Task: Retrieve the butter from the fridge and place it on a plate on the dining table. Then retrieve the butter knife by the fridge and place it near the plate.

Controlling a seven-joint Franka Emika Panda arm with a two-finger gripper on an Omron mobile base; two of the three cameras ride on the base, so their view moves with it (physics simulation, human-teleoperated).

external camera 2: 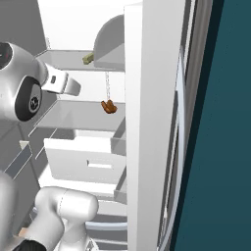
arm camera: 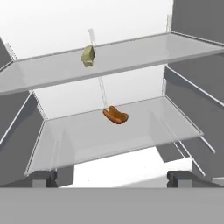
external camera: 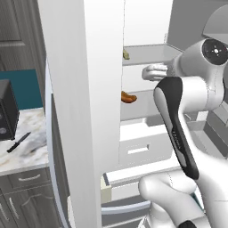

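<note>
Gripper (arm camera: pixel 112 177) jaws stand spread wide with nothing between them, the two dark fingertips (arm camera: pixel 43 177) showing at about 7 and 5 o'clock in the hand view, pointed into the white interior of the fridge (arm camera: pixel 109 26). Beyond them, the butter (arm camera: pixel 88 56), a small pale olive block, sits on the upper glass shelf (arm camera: pixel 131 54) at roughly 11 o'clock from the middle of that view, close to the back wall. Below it, near the centre, an orange-brown sausage (arm camera: pixel 116 115) lies on the lower glass shelf (arm camera: pixel 144 127), well apart from the butter. In the left base view the open fridge door (external camera: pixel 84 111) stands edge-on in the middle, the butter peeks out just past it at 12 o'clock, and the sausage shows below it near the centre. At 9 o'clock in that view the butter knife (external camera: pixel 18 142), thin and black, lies tilted on a marbled counter (external camera: pixel 31 156), just beside a dark appliance (external camera: pixel 6 111). In the right base view the butter rests on the upper shelf at 11 o'clock and the sausage lies nearer the centre, with a white drawer (external camera 2: pixel 83 164) beneath the shelves.
</note>
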